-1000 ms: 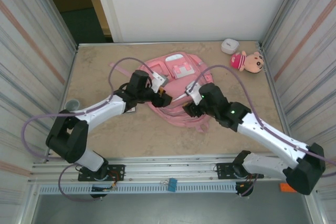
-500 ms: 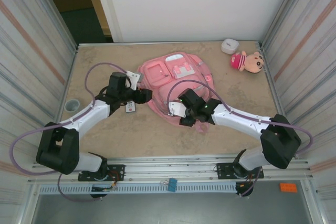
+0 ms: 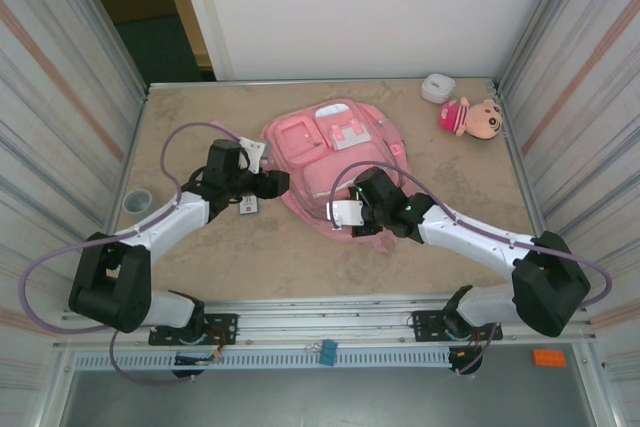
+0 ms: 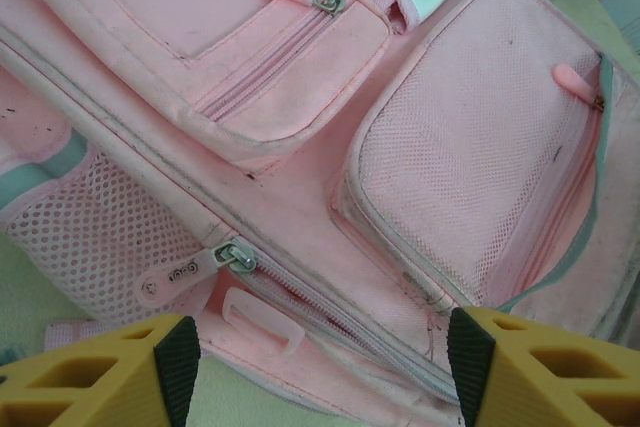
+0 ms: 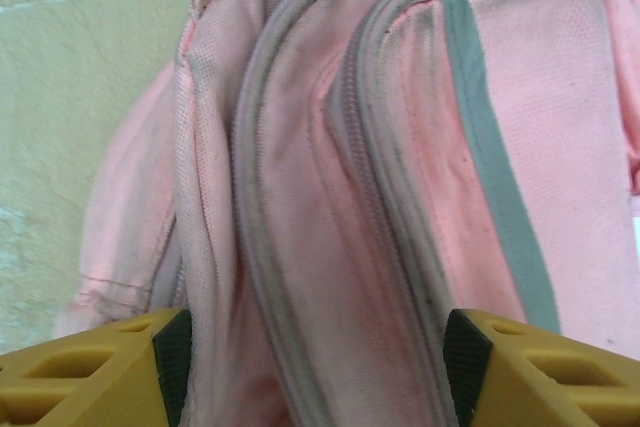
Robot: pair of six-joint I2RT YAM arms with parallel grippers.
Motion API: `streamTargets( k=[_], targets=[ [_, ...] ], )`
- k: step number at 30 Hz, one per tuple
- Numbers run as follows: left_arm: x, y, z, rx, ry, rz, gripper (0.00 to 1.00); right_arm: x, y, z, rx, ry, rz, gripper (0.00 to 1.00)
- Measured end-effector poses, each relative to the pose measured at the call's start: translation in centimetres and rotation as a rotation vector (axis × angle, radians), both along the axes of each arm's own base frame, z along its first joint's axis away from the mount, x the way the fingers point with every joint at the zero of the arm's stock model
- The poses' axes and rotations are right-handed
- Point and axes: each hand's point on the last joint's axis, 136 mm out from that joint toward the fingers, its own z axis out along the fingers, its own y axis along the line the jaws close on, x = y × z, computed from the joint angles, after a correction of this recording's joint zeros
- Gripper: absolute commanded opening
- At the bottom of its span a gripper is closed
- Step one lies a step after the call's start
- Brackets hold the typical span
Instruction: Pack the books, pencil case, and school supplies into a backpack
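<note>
Pink fabric backpack [image 3: 325, 142] lies flat on the tan table [image 3: 200, 257], at mid-width and toward the far side, front pockets facing up.

Left gripper [image 4: 315, 357]: the jaws stand wide apart and clamp nothing. It hangs over the backpack's left edge. Its wrist view shows a zipper pull [image 4: 235, 257] and a mesh front pocket [image 4: 470, 147] ahead of the yellow fingers [image 4: 110, 377].

Right gripper [image 5: 315, 367]: the jaws are spread and hold nothing. It sits at the near edge of the backpack. Grey-piped seams run between the fingers [image 5: 545, 372], with bare table to the left.

A plush doll [image 3: 470, 115] and a small white object [image 3: 437, 87] lie in the far right corner, well apart from the backpack.
</note>
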Motion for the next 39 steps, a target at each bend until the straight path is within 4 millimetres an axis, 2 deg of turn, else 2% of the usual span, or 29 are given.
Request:
streamTargets(
  k=[10, 13, 17, 21, 24, 32, 39],
  targets=[
    [0.0, 0.1, 0.0, 0.002, 0.0, 0.003, 0.68, 2.0, -0.9, -1.5, -0.035, -0.012, 0.038, 0.69],
    [0.1, 0.2, -0.1, 0.007, -0.002, 0.009, 0.68, 1.9, -0.8, -0.8, -0.002, 0.02, 0.046, 0.69],
    [0.2, 0.3, -0.1, 0.011, -0.004, 0.015, 0.68, 2.0, -1.2, 1.3, 0.06, 0.035, 0.045, 0.69],
    [0.2, 0.3, -0.1, 0.011, -0.003, 0.015, 0.68, 3.2, -2.8, 2.3, 0.065, 0.016, -0.004, 0.69],
    [0.2, 0.3, -0.1, 0.011, -0.003, 0.015, 0.68, 3.8, -3.6, 1.6, 0.037, 0.016, -0.024, 0.69],
    [0.2, 0.3, -0.1, 0.012, -0.003, 0.015, 0.68, 4.0, -3.8, -1.0, -0.029, 0.067, -0.003, 0.72],
    [0.2, 0.3, -0.1, 0.012, -0.003, 0.015, 0.68, 3.9, -3.6, -0.9, -0.056, 0.057, 0.014, 0.73]
  ],
)
